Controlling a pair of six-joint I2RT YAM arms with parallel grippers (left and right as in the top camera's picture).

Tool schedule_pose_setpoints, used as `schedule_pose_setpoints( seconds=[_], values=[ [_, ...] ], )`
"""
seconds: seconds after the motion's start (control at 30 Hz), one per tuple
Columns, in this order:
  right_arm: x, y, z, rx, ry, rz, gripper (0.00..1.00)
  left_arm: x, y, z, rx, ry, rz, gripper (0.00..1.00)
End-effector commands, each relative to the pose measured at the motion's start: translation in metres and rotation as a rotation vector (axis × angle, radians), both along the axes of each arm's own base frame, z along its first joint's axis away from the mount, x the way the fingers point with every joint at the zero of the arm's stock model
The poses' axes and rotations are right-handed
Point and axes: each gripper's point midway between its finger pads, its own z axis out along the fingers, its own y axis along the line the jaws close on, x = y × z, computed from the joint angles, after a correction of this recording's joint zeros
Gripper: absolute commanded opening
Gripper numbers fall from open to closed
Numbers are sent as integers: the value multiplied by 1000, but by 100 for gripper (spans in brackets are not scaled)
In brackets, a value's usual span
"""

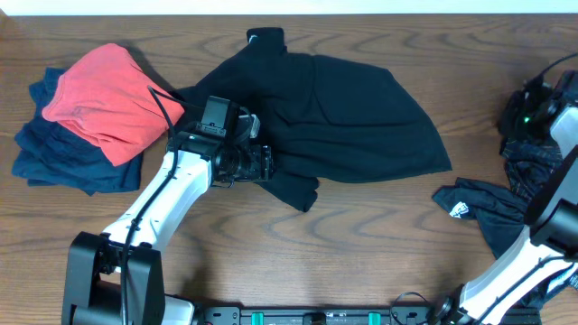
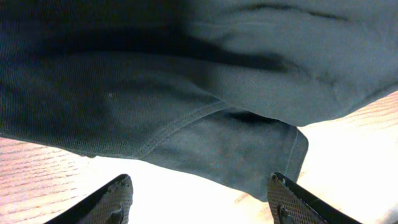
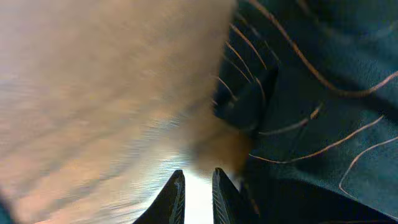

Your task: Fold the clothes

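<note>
Where visible, three black garments (image 1: 352, 117), two folded coloured ones (image 1: 99, 99)

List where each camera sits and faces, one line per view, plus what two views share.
Overhead: above the table, facing down on the black shirt; both arms show.
Left wrist: on left arm, facing the shirt's sleeve past the open left gripper.
Right wrist: on right arm, facing tabletop and a dark garment; right gripper nearly closed.
Shared: the shirt, in overhead and left wrist.
</note>
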Motion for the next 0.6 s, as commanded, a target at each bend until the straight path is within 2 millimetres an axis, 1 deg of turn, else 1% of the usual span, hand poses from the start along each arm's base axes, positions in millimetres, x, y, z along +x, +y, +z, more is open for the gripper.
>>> schedule_pose_setpoints(
  seconds=[0.0,0.1,0.17,0.27,0.33,0.4,0.5,0.53,0.57],
  values=[
    [-14,-22,-13,-63,58,-38,14,0,0,-2,8,3,2,71],
    [-22,-44,-14,-117,76,-97,15,0,0,-2,8,3,2,71],
    [-34,-69,-14,-183,112,-201,14,0,0,-2,8,3,2,71],
    [-66,-113,-10,-311,191,-404,14,0,0,-2,8,3,2,71],
    [-86,-135,-6,-370,231,-502,15,0,0,-2,8,3,2,71],
    [-102,-149,-3,-386,251,-582,16,0,0,-2,8,3,2,71],
    [-120,-162,5,-350,241,-708,17,0,0,-2,8,3,2,71],
    [-122,-164,9,-333,226,-736,17,0,0,-2,8,3,2,71],
    [-114,-162,15,-276,172,-717,18,0,0,-2,8,3,2,71]
  ],
)
